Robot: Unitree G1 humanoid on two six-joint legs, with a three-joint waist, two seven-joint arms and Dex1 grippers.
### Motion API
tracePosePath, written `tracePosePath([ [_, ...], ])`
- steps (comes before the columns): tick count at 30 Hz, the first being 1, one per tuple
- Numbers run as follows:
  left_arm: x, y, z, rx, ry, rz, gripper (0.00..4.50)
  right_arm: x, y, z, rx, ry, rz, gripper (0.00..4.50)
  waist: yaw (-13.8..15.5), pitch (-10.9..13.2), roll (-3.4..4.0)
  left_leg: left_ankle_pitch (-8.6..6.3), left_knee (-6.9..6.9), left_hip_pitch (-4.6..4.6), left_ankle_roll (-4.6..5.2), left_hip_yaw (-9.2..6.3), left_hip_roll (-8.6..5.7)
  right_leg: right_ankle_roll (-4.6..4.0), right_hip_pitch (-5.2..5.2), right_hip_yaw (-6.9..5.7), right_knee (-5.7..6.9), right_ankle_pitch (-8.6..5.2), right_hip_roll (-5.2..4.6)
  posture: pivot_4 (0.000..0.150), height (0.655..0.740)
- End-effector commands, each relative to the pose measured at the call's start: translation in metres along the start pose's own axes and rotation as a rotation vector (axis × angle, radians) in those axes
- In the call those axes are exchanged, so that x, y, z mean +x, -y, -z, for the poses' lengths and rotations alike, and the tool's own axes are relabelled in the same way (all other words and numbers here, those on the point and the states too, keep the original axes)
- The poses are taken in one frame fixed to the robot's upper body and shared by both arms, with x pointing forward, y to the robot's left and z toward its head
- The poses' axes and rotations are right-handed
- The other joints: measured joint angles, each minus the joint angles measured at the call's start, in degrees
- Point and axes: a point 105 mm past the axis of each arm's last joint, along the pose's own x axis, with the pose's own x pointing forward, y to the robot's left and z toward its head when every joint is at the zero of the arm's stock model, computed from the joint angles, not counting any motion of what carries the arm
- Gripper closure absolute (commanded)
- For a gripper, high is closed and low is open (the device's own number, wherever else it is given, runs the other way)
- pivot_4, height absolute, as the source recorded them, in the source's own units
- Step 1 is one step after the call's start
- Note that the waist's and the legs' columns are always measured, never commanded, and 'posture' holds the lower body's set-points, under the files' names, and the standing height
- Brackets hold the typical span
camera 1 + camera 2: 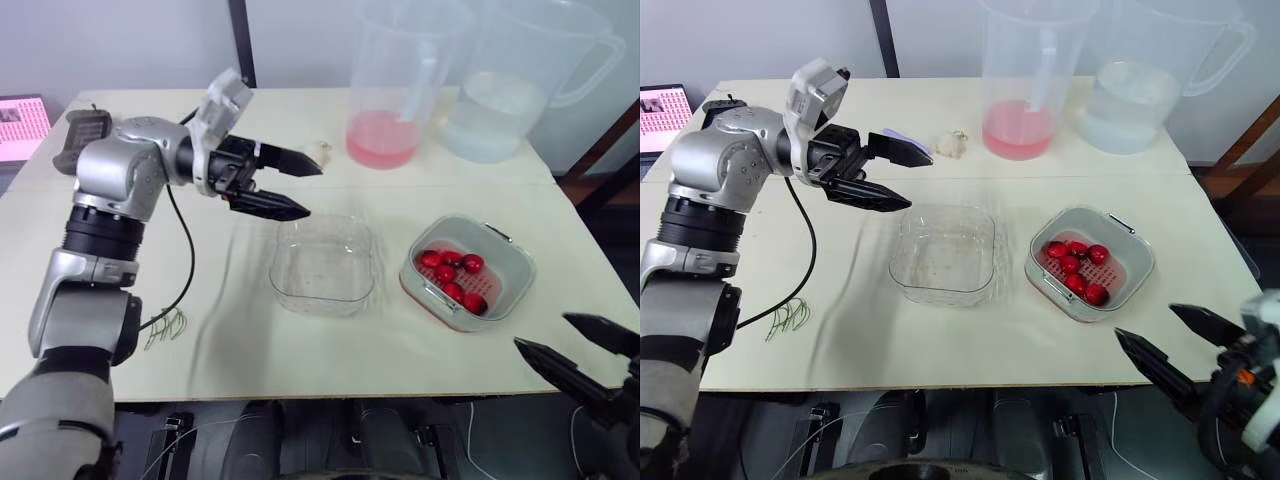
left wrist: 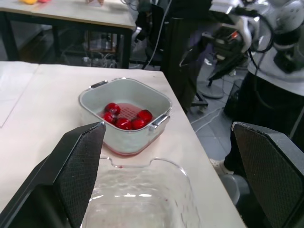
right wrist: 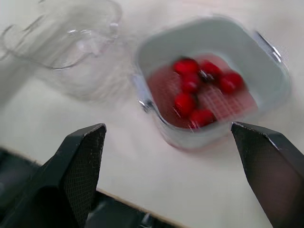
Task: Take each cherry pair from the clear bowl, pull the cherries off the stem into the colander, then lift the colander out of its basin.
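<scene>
The clear bowl point(image 1: 323, 262) sits mid-table and holds no cherries. To its right stands the grey basin point(image 1: 512, 250) with the colander inside, holding several red cherries point(image 1: 452, 275). My left gripper point(image 1: 305, 187) hovers open just above and left of the bowl's far left corner, nothing between its fingers. My right gripper point(image 1: 575, 347) hangs open near the table's front right corner, in front of and to the right of the basin. The basin and cherries point(image 3: 199, 92) also appear in the right wrist view, beyond the open fingers.
A pitcher with pink liquid point(image 1: 390, 90) and a pitcher with clear water point(image 1: 510, 90) stand at the back. Green stems point(image 1: 165, 328) lie near the front left edge. A small pale object point(image 1: 318, 152) lies behind the bowl. A black cable point(image 1: 185, 250) hangs from my left arm.
</scene>
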Motion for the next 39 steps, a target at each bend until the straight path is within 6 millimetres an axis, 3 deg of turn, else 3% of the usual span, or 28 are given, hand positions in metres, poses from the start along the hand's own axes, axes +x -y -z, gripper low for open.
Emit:
tracePosePath([
  [1, -0.015, 0.001, 0.010, 0.033, -0.020, -0.081, 0.01, 0.018, 0.004, -0.019, -0.087, 0.001, 0.032, 0.00, 0.3, 0.0, -0.06, 0.00, 0.00, -0.02, 0.00, -0.09, 0.01, -0.03, 0.02, -0.05, -0.04, 0.02, 0.07, 0.150, 0.7400],
  [4, -0.022, 0.003, 0.021, 0.028, -0.022, -0.127, 0.01, 0.036, 0.009, -0.028, -0.073, -0.004, 0.054, 0.00, 0.8, 0.0, -0.15, 0.00, -0.01, -0.14, 0.01, -0.11, 0.02, -0.15, 0.00, -0.07, -0.10, 0.09, 0.06, 0.150, 0.7400],
  [8, -0.027, 0.004, 0.030, 0.024, -0.021, -0.181, 0.01, 0.050, 0.003, -0.025, -0.102, -0.093, 0.007, 0.00, 1.5, 0.0, -0.16, 0.00, 0.08, -0.37, 0.01, -0.14, -0.04, -0.12, -0.01, -0.08, -0.31, 0.08, -0.01, 0.150, 0.7400],
  [11, -0.027, 0.007, 0.033, 0.032, -0.009, -0.193, 0.01, 0.057, -0.002, -0.015, -0.077, -0.143, -0.053, 0.00, 2.0, 0.0, -0.17, 0.00, 0.14, -0.46, 0.01, -0.13, -0.06, -0.12, -0.02, -0.06, -0.38, 0.09, -0.01, 0.150, 0.7400],
  [17, -0.028, 0.007, 0.026, 0.051, 0.016, -0.217, 0.01, 0.078, 0.020, 0.005, -0.143, -0.202, 0.022, 0.00, 1.9, 0.0, -0.16, 0.00, 0.21, -0.48, 0.01, -0.15, -0.06, -0.12, -0.04, -0.07, -0.36, 0.10, 0.01, 0.150, 0.7400],
  [37, -0.015, 0.004, 0.019, 0.082, -0.007, -0.229, 0.01, 0.097, 0.006, 0.027, -0.141, -0.238, -0.028, 0.00, 1.9, 0.0, -0.14, 0.00, 0.21, -0.46, 0.01, -0.17, -0.02, -0.11, -0.09, -0.07, -0.21, 0.10, 0.08, 0.150, 0.7400],
  [39, -0.013, 0.004, 0.019, 0.082, -0.010, -0.226, 0.00, 0.100, 0.005, 0.027, -0.145, -0.234, -0.029, 0.61, 1.9, 0.0, -0.14, 0.00, 0.21, -0.46, 0.01, -0.17, -0.02, -0.11, -0.09, -0.07, -0.20, 0.10, 0.08, 0.150, 0.7400],
])
